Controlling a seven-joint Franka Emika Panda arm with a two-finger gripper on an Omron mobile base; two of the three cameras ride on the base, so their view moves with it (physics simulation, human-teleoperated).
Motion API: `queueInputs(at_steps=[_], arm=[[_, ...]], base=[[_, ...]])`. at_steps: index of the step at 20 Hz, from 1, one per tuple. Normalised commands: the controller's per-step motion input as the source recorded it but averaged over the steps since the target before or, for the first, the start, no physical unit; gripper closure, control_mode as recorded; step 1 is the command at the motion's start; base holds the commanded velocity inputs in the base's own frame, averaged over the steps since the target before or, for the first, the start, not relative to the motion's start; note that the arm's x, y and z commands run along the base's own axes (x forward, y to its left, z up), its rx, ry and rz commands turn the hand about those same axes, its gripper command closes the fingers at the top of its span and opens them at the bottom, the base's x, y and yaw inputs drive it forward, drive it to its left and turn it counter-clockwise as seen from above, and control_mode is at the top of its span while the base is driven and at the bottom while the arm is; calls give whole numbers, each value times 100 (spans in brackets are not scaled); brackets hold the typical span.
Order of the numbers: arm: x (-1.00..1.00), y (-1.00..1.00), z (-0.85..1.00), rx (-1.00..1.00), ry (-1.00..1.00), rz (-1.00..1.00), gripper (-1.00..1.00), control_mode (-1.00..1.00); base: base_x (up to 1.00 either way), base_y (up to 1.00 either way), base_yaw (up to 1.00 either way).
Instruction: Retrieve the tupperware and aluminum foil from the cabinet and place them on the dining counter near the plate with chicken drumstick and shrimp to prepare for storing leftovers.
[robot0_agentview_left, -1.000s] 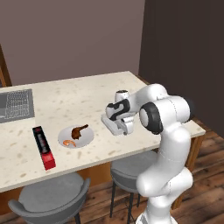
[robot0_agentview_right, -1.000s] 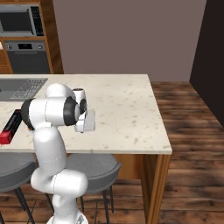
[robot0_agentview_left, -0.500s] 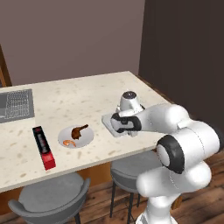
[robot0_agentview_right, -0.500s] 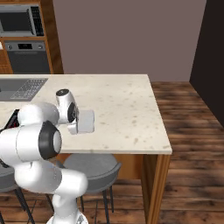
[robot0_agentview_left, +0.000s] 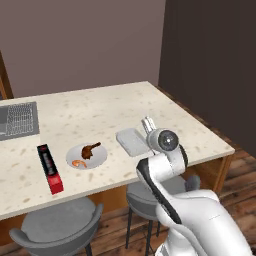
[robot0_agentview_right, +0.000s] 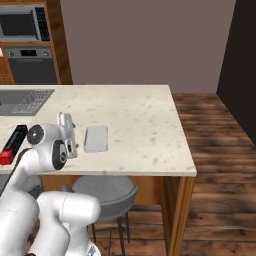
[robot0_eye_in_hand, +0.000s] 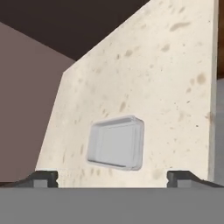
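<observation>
The pale grey tupperware (robot0_agentview_left: 131, 141) (robot0_agentview_right: 96, 138) (robot0_eye_in_hand: 116, 142) lies flat on the dining counter (robot0_agentview_left: 115, 102), right of the round white plate (robot0_agentview_left: 98, 159). On the plate are the brown chicken drumstick (robot0_agentview_left: 90, 149) and the orange shrimp (robot0_agentview_left: 78, 163). The black aluminum foil box (robot0_agentview_left: 50, 168) (robot0_agentview_right: 13, 143) with its red end lies left of the plate. My gripper (robot0_eye_in_hand: 111, 177) hangs above the counter's front edge, just clear of the tupperware. It is open with nothing between its fingertips (robot0_eye_in_hand: 43, 177). The cabinet is out of view.
A sink (robot0_agentview_left: 17, 120) (robot0_agentview_right: 25, 100) is set into the counter's far left. Grey stools (robot0_agentview_left: 55, 227) (robot0_agentview_right: 102, 192) stand under the front edge. A microwave (robot0_agentview_right: 22, 22) and oven (robot0_agentview_right: 32, 65) sit in the wood wall behind. Bare speckled stone (robot0_agentview_right: 140, 115) stretches right of the tupperware.
The jaws have opened wide and let go of the tupperware, which stays flat on the counter. The hand has pulled back from over it toward the counter's front edge.
</observation>
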Motion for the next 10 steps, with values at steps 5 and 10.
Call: queueInputs(at_steps=[5,10], arm=[[-100,43,100,-7,-64,13,-100,-100],[-65,34,36,-11,-46,13,-100,-100]], base=[[0,0,0],[0,0,0]])
